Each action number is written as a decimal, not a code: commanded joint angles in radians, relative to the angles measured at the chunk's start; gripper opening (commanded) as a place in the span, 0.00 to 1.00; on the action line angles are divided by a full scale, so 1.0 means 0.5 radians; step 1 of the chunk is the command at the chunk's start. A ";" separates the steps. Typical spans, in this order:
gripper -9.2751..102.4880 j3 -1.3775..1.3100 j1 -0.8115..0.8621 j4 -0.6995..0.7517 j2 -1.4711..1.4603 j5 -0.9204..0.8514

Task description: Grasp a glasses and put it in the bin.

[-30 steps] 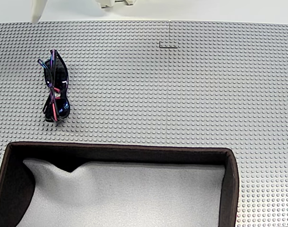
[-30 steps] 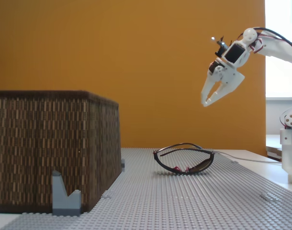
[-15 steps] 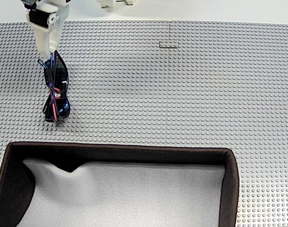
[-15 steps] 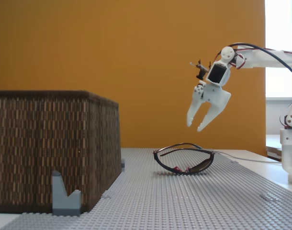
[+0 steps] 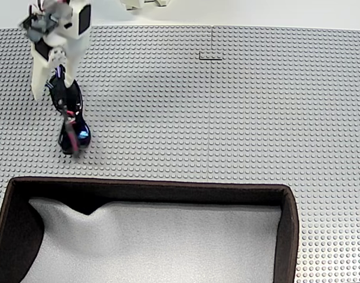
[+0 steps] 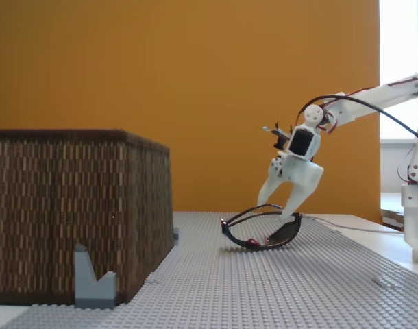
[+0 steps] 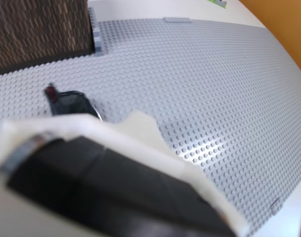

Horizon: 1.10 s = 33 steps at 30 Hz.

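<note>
While the white two-finger pincer [image 6: 286,208] hangs spread around the far end of the small dark-lensed, pink-armed sunglasses [image 6: 262,230], nothing is clamped. They lie folded on the grey studded surface [image 5: 227,106], apart from the large brown fabric-walled, white-lined bin [image 5: 150,191].

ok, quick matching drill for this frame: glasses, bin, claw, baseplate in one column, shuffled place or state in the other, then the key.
Things:
1. glasses
2. bin
3. claw
4. baseplate

Place or state:
A. studded grey surface under everything
B. fingers spread, down at one end of the frame
C. woven brown walls, white lining, nothing inside
D. on the studs, one end tipped up, outside the box

Pairs: 1-D, 2-C, 3-B, 4-A
</note>
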 commanded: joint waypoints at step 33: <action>0.08 0.411 -0.052 -0.245 1.071 -1.025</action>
